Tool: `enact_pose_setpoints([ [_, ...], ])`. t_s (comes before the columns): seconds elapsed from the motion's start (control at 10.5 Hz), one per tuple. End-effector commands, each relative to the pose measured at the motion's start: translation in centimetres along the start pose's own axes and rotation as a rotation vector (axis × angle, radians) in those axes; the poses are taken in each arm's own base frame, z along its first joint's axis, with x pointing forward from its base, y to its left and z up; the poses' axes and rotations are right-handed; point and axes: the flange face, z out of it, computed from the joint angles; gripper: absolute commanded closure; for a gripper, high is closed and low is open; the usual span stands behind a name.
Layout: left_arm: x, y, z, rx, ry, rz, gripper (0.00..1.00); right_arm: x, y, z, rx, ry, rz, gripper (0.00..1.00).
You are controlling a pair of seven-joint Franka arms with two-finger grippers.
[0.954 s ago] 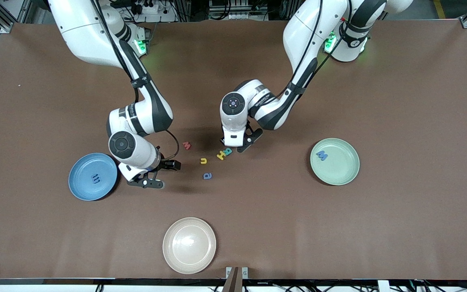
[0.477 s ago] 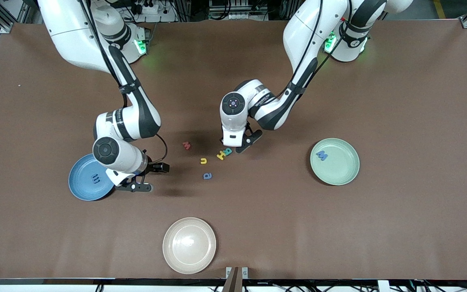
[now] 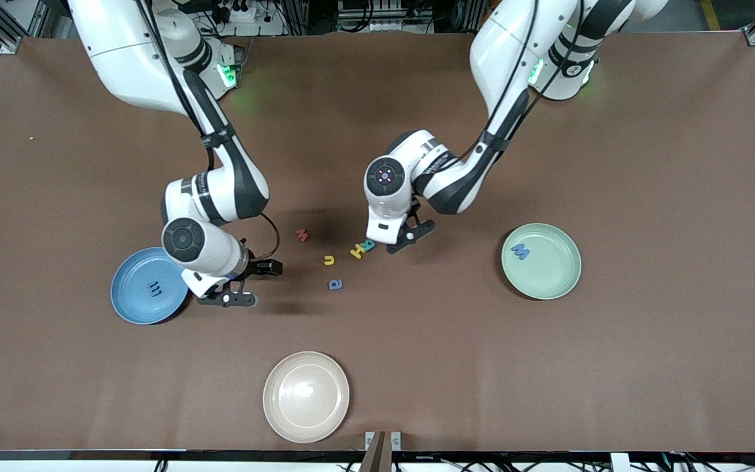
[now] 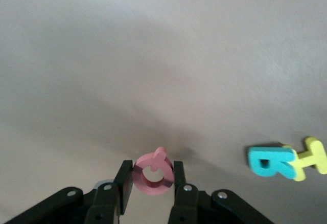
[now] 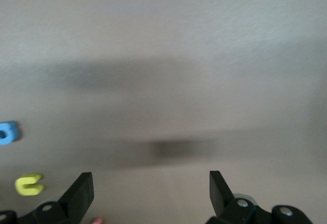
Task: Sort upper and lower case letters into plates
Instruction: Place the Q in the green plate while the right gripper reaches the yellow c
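Red Q (image 4: 154, 171) now lifted, clamped.

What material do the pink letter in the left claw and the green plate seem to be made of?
Pink letter Q: probably soft foam, matte; thick flat cut edges, no shine, pinched in the left claw.
Green plate: likely plastic or glazed ceramic; smooth, faint sheen. I cannot tell which.

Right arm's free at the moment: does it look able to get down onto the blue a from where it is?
Probably yes. The right gripper hangs open beside the sky blue plate, and the blue a lies apart from the yellow u, with bare table between. The left gripper, shut on the pink Q, is clear of it.
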Motion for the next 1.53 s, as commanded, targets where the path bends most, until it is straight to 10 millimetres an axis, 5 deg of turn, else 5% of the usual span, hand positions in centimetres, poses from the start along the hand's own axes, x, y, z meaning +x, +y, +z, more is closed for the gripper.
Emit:
enact_pose_setpoints([
  [0.0, 3.2, -4.5, -4.1, 0.065, -0.041, 0.101, 1.0, -1.6, -4.1, 0.2, 0.018, 0.024, 0.05, 0.0],
  [0.19, 7.3, -10.4, -3.9, 0.107, -0.085, 0.17, 1.0, -2.7, -6.6, 1.8, 0.017, 0.046, 0.072, 0.0],
  [0.48, 16.2, -21.6, -2.2, 0.173, -0.109, 0.31, 1.0, -4.4, -9.8, 3.7, 0.006, 0.054, 0.098, 0.0],
  [0.76, 22.9, -28.2, -0.7, 0.175, -0.078, 0.431, 1.0, -5.8, -11.7, 5.3, -0.011, 0.051, 0.089, 0.0],
  [0.86, 23.8, -28.9, -0.1, 0.152, -0.066, 0.432, 0.79, -5.8, -11.9, 5.8, -0.022, 0.057, 0.095, 0.0],
  [0.95, 23.8, -28.7, 0.3, 0.144, -0.074, 0.424, 0.01, -5.8, -12.0, 6.3, -0.019, 0.063, 0.107, 0.0],
  [1.24, 22.7, -27.0, -0.6, 0.031, -0.126, 0.363, 0.0, -5.7, -13.0, 6.9, -0.01, 0.074, 0.121, 0.0],
  [1.43, 20.5, -23.4, -2.0, 0.025, -0.099, 0.283, 0.0, -5.2, -13.8, 7.0, -0.002, 0.086, 0.147, 0.0],
])
